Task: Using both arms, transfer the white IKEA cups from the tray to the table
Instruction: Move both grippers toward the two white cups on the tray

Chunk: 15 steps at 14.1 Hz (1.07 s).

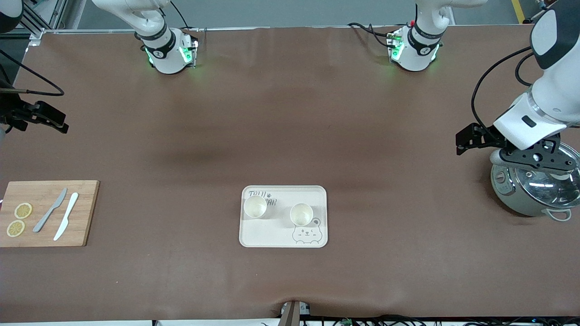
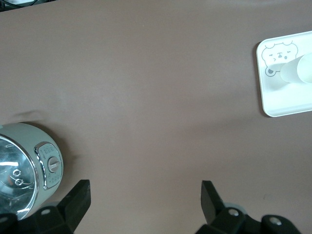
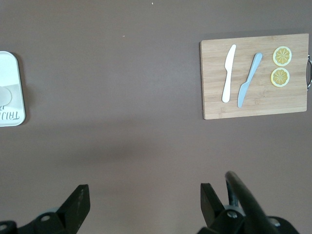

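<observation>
Your left gripper (image 2: pixel 141 202) and right gripper (image 3: pixel 141 202) hang spread wide, empty; both cups (image 1: pixel 255 206) (image 1: pixel 301 214) stand on the tray (image 1: pixel 272 235).

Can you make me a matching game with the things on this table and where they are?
Things:
1. white IKEA cups
2. lemon slices
3. left gripper
4. right gripper

Places:
A. on the wooden cutting board
B. open, above the rice cooker
C. on the bear-print tray
D. open, above the cutting board's end of the table

Pairs: 1-C, 2-A, 3-B, 4-D
</observation>
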{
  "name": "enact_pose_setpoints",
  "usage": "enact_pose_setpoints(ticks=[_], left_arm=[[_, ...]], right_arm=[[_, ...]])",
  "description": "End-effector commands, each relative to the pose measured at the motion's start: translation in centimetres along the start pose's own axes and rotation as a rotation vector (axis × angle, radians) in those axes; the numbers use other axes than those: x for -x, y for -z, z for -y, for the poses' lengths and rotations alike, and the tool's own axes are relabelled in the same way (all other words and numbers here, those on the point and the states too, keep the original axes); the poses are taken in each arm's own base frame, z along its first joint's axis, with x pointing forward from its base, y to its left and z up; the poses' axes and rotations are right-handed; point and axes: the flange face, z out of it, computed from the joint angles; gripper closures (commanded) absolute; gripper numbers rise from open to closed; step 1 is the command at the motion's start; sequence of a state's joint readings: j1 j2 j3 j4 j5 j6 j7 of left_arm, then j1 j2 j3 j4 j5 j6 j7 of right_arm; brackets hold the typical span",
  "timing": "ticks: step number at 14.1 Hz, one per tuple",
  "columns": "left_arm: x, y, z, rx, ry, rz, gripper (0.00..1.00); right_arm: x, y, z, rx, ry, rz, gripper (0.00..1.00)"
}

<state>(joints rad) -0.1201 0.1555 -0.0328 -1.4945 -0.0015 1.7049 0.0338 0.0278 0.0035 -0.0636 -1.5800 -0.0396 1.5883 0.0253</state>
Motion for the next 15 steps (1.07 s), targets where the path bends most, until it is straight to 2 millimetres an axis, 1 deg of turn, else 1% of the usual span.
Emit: enact_pose_setpoints(ticks=[1,2,3,4,5,6,7,8,9,10,11,13,14,15], left_arm=[[0.4,0.7,0.3,0.011,-0.008,-0.007,0.00],[0.4,0.7,0.2,0.009,-0.015,-0.007,0.00],[0.1,0.1,-0.1,0.011,-0.036,-0.001,0.00],[0.1,-1.3,-0.8,0.015,-0.031,0.023,0.00],[-0.2,-3.3,-1.8,0.026,-0.018,0.050,0.00],[-1.1,-4.6,-3.7,0.032,-0.002,0.047,0.00],[-2.1,-5.4,-6.1,0.031,0.036,0.047,0.00],[-3.4,-6.8,-8.5,0.030,0.050,0.056,0.00],[-4.7,-7.8,-11.9,0.031,0.028,0.053,0.00],[-6.0,-9.2,-14.3,0.037,0.022,0.055,0.00],[-7.1,-10.5,-16.2,0.043,0.035,0.055,0.00],[-8.9,-15.5,-21.2,0.045,0.040,0.065,0.00],[-9.6,-17.3,-22.8,0.050,0.048,0.047,0.00],[-10.0,-19.3,-24.5,0.059,0.046,0.023,0.00]], right_arm=[[0.0,0.1,-0.2,-0.016,-0.011,0.004,0.00],[0.0,0.1,-0.2,-0.016,-0.011,0.005,0.00],[0.0,0.1,-0.2,-0.016,-0.011,0.005,0.00],[0.0,0.1,-0.1,-0.016,-0.010,0.005,0.00],[0.0,0.1,-0.2,-0.016,-0.011,0.004,0.00],[0.0,0.1,-0.2,-0.016,-0.011,0.004,0.00],[0.0,0.1,-0.2,-0.016,-0.011,0.004,0.00],[0.0,0.2,-0.2,-0.016,-0.011,0.002,0.00],[0.0,0.1,-0.2,-0.016,-0.013,0.004,0.00],[0.0,0.1,-0.2,-0.016,-0.016,0.002,0.00],[-0.1,0.1,-0.1,-0.016,-0.014,-0.001,0.00],[-0.2,0.2,0.7,-0.017,-0.002,-0.006,0.00],[-0.1,0.1,1.3,-0.015,0.009,0.001,0.00],[-0.6,-1.2,2.5,-0.012,0.026,0.028,0.00]])
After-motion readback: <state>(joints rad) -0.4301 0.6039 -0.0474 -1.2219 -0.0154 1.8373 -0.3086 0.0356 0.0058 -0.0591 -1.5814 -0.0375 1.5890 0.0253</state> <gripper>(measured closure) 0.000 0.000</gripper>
